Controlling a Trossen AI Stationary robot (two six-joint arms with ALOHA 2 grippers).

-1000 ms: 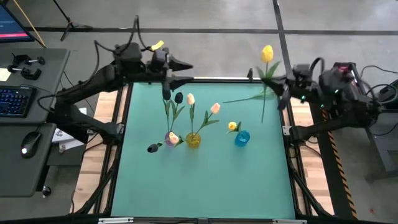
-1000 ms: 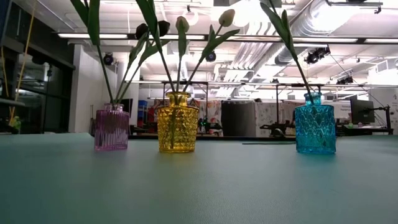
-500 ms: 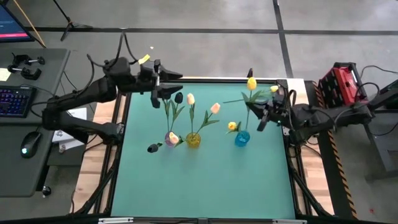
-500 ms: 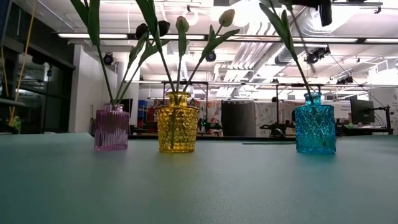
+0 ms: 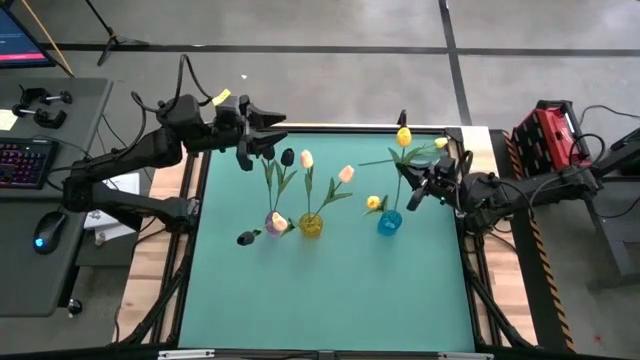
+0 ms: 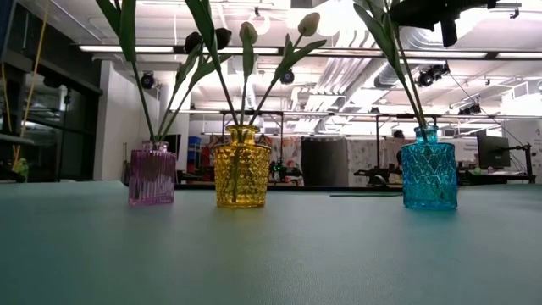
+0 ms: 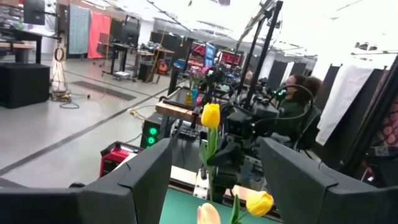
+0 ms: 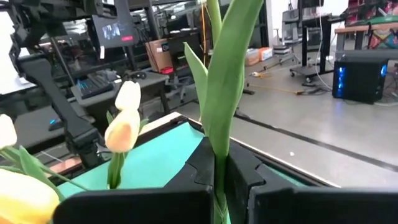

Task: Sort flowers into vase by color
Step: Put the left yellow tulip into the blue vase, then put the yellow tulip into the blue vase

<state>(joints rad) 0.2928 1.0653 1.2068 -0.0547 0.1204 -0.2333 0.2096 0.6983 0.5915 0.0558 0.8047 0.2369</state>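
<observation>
Three glass vases stand in a row: pink [image 5: 274,222], yellow [image 5: 311,226] and blue [image 5: 389,222]. Black buds [image 5: 287,157] rise on stems from the pink vase, cream buds [image 5: 346,173] from the yellow one, and a yellow bud [image 5: 374,203] from the blue one. My right gripper [image 5: 413,193] is above the blue vase, shut on a yellow tulip [image 5: 404,135] whose stem [image 6: 408,80] runs down to the blue vase's neck [image 6: 426,131]. My left gripper [image 5: 264,130] is open over the far-left corner, holding nothing. My right gripper pinches the yellow tulip's stem and leaf [image 8: 217,146] between its two fingers, below the bud and above the vase. The fingers come level from the table's right side, across the stem. The tulip stands nearly upright, with its lower end at the blue vase's mouth [image 6: 426,129].
A black bud [image 5: 246,238] leans out low beside the pink vase. The green table top [image 5: 330,300] lies bare in front of the vases. Desks, a keyboard [image 5: 22,162] and a red box [image 5: 552,130] lie outside the table frame.
My right gripper has come almost straight down above the blue vase, carrying the yellow tulip; its stem now reaches the vase neck. My left gripper has drawn back a little toward the table's left.
</observation>
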